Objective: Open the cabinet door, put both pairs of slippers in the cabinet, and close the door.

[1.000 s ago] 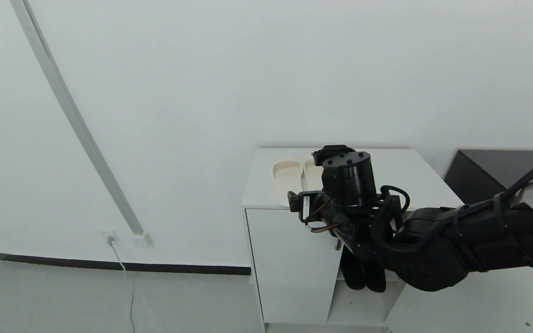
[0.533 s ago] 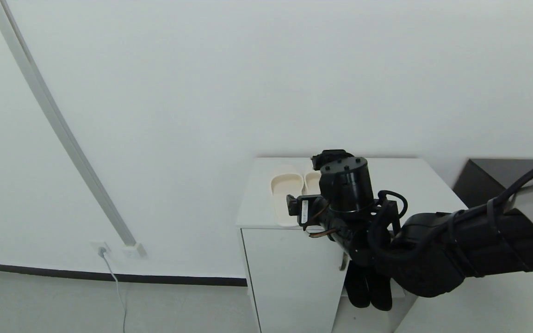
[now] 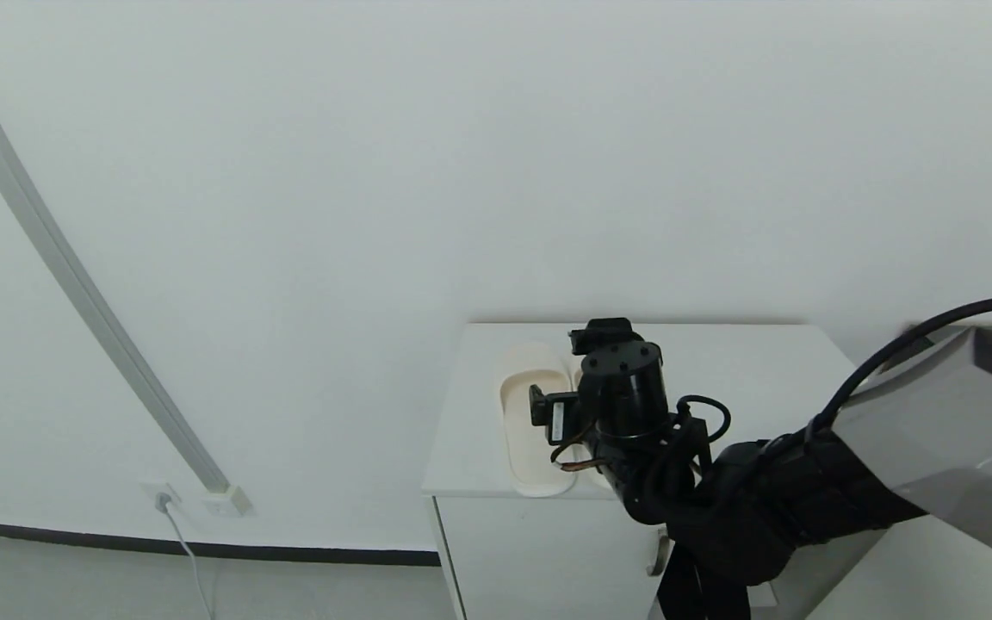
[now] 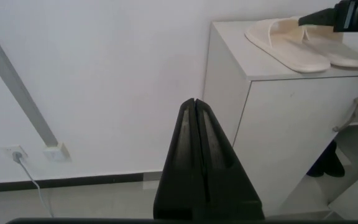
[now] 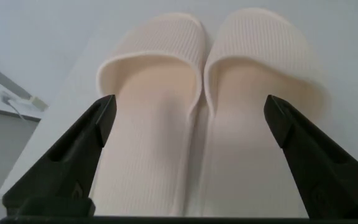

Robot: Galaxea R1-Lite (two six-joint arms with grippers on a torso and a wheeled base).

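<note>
A pair of cream slippers (image 3: 530, 430) lies side by side on the white cabinet's top (image 3: 746, 362). My right gripper (image 3: 602, 332) is held low over them, open; in the right wrist view its fingers (image 5: 98, 121) stand outside both slippers (image 5: 166, 124), not touching them. A pair of black slippers (image 4: 328, 165) stands inside the cabinet's open right half. My left gripper (image 4: 196, 109) is shut on nothing, away from the cabinet's (image 4: 284, 130) left side, above the floor.
The cabinet's left door (image 3: 539, 560) is closed, with a metal handle (image 3: 658, 551) at its edge. The open right door (image 3: 901, 577) swings out at lower right. A wall socket with a cable (image 3: 162, 499) and a slanted conduit (image 3: 74, 284) lie to the left.
I have moved closer, so the cabinet sits lower in the picture. My right gripper has moved forward and down over the cream slippers.
</note>
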